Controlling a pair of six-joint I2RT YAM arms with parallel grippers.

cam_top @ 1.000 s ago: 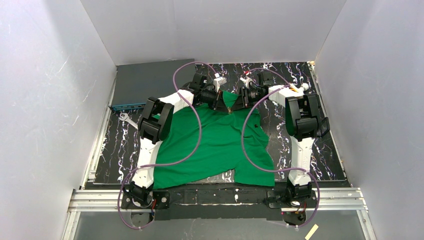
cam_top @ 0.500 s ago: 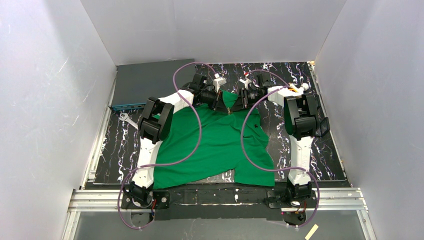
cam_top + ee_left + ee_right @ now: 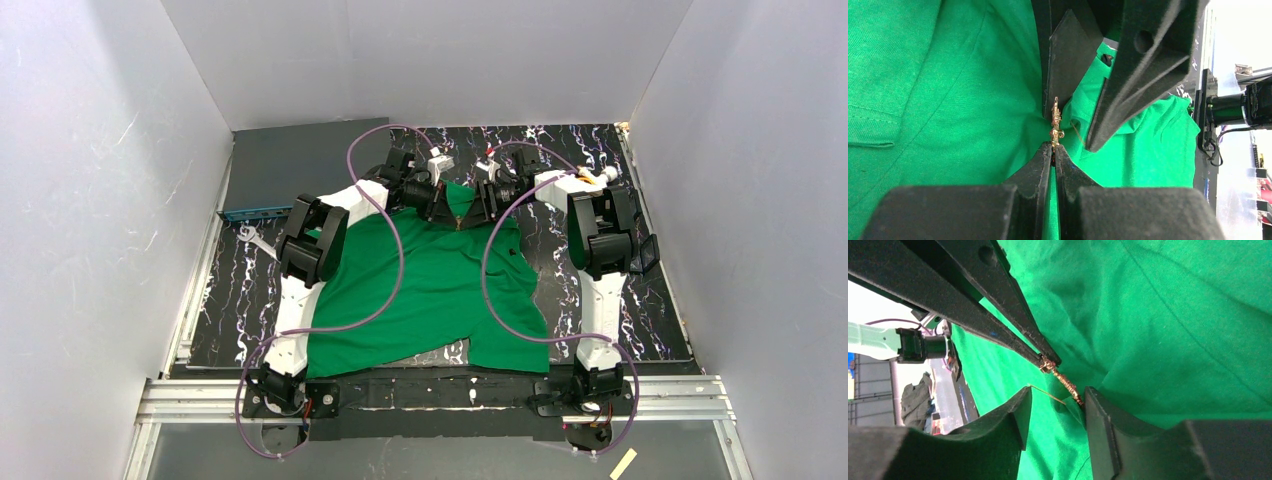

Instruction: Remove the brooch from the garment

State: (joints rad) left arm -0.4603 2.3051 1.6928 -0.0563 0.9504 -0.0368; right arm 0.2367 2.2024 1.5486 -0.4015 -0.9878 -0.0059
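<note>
Left claw (image 3: 1053, 148) clamps the brooch (image 3: 1055, 122); right claw (image 3: 1058, 394) has just widened, holding nothing, so the polo shirt (image 3: 948, 100) likely needs regripping.

My arms (image 3: 290, 300) are white with black joints (image 3: 312, 235), looping purple cables (image 3: 400, 262) and tapered black fingers (image 3: 1030, 175).
</note>
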